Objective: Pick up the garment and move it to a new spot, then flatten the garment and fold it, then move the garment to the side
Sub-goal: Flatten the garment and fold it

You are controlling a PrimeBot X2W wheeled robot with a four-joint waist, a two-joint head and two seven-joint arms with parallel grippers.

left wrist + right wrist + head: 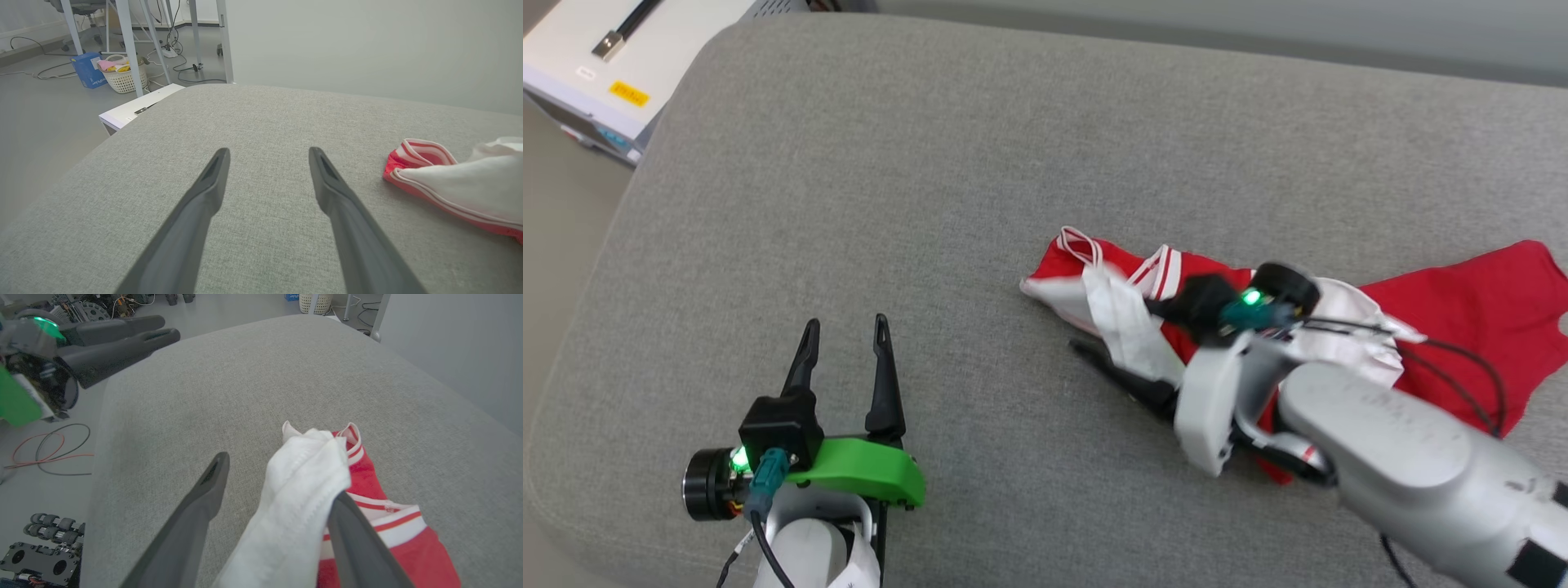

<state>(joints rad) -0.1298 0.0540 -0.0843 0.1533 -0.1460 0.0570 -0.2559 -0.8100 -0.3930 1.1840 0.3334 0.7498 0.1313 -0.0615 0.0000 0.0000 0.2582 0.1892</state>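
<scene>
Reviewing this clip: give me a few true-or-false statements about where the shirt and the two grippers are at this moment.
1. The shirt lies crumpled on the grey cushion. True.
2. The left gripper is shut on the shirt. False: it is open over bare cushion, apart from the shirt.
3. The right gripper has its fingers spread, with white cloth of the shirt between them. True.
4. A white basket stands on the cushion. False: the basket stands on the floor.
</scene>
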